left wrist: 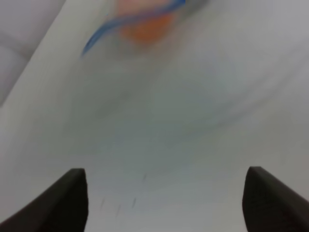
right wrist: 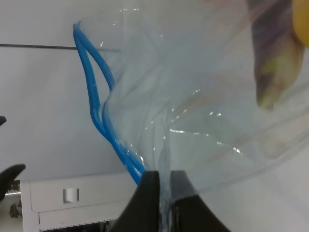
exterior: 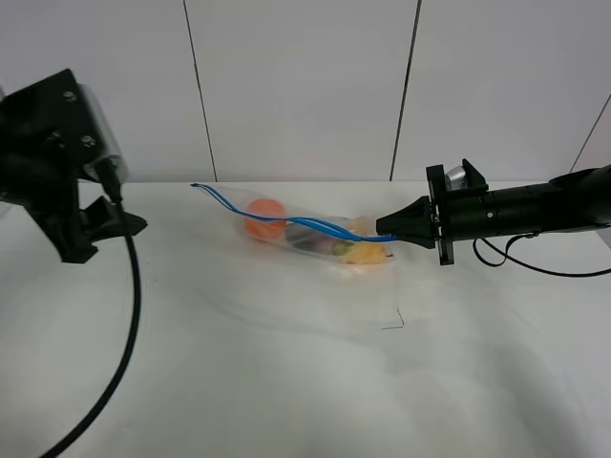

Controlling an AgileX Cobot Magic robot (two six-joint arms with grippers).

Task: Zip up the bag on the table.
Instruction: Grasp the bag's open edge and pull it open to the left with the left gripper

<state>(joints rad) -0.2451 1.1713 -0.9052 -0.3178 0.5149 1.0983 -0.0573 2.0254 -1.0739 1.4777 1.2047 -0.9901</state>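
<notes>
clear crinkly plastic zip bag (exterior: 304, 229) with a blue zipper strip sits far back on the plain white worktop (exterior: 286, 382), near a pale panelled wall (exterior: 305, 86). right tool (exterior: 382, 227) is clamped on its zipper end; left tool (left wrist: 164, 195) gapes empty, well apart.

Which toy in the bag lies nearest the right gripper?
The yellow toy, beside the right gripper; the purple toy lies farther off, the orange toy farthest.

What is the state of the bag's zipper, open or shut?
Open, at least partly: the two blue strips of the bag stand apart.
</notes>
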